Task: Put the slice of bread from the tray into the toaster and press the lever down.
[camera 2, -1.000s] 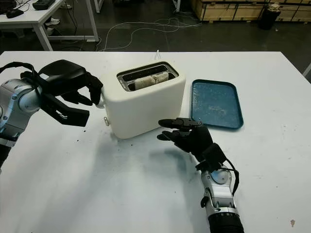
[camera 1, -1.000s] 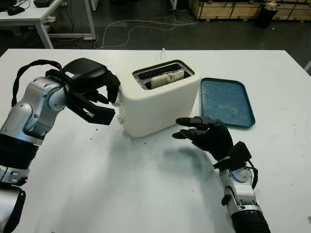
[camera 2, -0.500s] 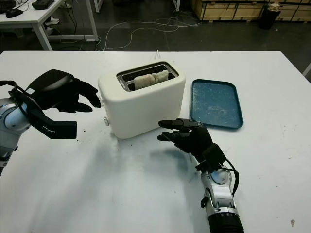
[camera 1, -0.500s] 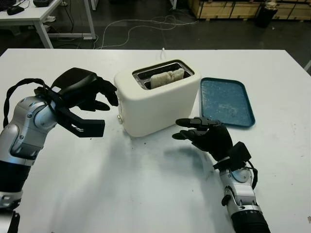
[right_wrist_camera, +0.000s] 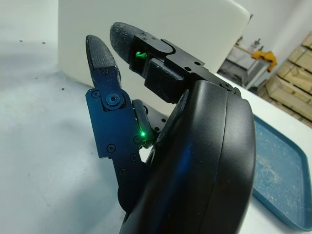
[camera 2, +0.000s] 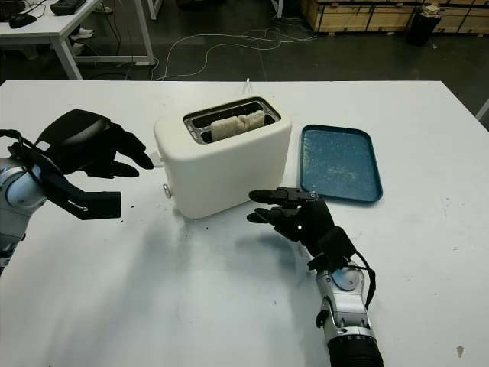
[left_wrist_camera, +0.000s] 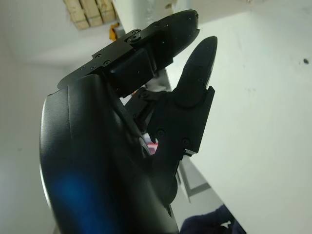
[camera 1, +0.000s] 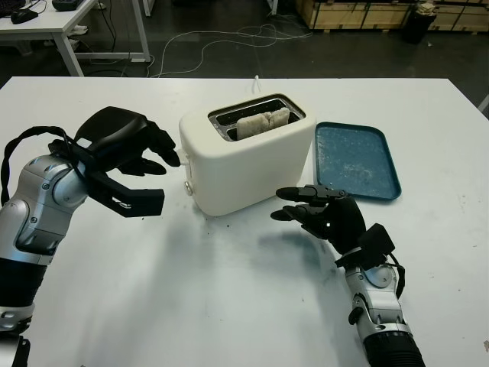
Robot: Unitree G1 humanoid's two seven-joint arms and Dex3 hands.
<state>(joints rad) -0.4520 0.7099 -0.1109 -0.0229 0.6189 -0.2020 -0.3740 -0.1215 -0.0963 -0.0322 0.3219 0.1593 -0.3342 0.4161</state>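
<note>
The left hand [camera 1: 126, 157] is hanging open and empty just beside the toaster [camera 1: 246, 153] end that carries the lever [camera 1: 187, 186]. The right hand [camera 1: 325, 214] is open too, holding nothing, hovering before the toaster. The slice of bread [camera 1: 263, 121] is sitting in the slot, the tray [camera 1: 355, 160] lying empty beside it. The lever press seems not yet done.
</note>
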